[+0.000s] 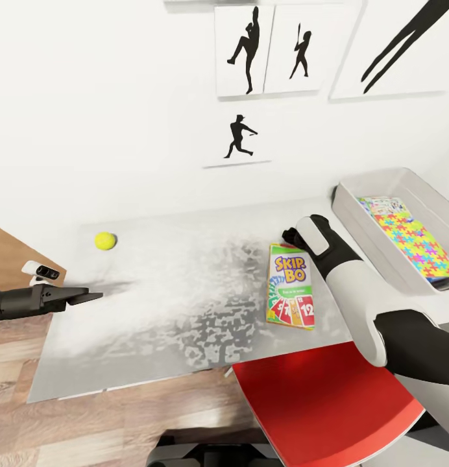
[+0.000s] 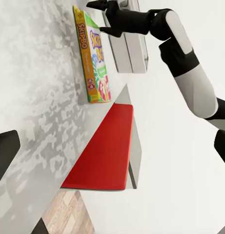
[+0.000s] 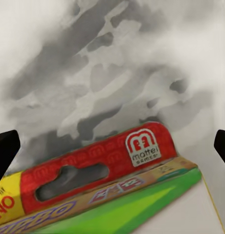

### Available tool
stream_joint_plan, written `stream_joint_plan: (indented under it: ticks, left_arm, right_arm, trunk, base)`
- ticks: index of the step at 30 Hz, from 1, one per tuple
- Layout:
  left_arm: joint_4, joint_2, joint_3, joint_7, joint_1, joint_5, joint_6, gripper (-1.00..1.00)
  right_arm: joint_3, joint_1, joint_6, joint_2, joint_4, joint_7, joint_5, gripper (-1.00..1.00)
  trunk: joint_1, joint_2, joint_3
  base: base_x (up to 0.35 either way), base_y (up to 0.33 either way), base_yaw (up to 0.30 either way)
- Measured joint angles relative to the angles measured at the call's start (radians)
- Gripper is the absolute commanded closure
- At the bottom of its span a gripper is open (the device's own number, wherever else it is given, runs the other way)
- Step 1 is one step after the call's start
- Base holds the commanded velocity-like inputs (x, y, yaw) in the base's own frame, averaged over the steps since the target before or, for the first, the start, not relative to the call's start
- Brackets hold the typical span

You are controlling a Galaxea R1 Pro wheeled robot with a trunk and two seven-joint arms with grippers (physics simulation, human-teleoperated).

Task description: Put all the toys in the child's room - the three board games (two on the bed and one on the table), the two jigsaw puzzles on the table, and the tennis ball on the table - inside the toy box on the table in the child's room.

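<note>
The green-yellow-red SKIP-BO board game [image 1: 291, 285] lies flat on the pale table [image 1: 172, 305]. My right gripper [image 1: 291, 235] hovers open over the box's far end, its fingers straddling the red hanger tab [image 3: 107, 165] without touching it. The left wrist view shows the same box [image 2: 95, 63] from the side, with the right gripper [image 2: 100, 17] above it. The tennis ball [image 1: 105, 240] rests at the table's far left. My left gripper [image 1: 88, 298] is open and empty at the table's left edge, nearer than the ball. The grey toy box [image 1: 374, 185] at the right holds a jigsaw puzzle [image 1: 412, 241].
A red chair seat [image 1: 322, 402] is tucked under the table's near edge, below my right arm. A white wall with black baseball silhouettes [image 1: 241, 136] rises right behind the table. Wood flooring [image 1: 17, 350] lies to the left.
</note>
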Motion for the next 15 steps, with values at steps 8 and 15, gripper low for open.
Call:
stream_joint_plan:
  ticks: [8,15]
  left_arm:
    - [0.000,0.000,0.000,0.000,0.000,0.000,0.000,-1.00]
    - [0.000,0.000,0.000,0.000,0.000,0.000,0.000,-1.00]
  right_arm:
    - [0.000,0.002,0.006,-0.006,-0.021,0.000,-0.002,-1.00]
    - [-0.023,0.009,0.005,-0.016,-0.022,0.000,-0.005,-1.00]
  trunk:
    - [0.000,0.000,0.004]
    - [0.000,0.000,0.009]
  base:
    - [0.000,0.000,0.000]
    - [0.000,0.000,0.000]
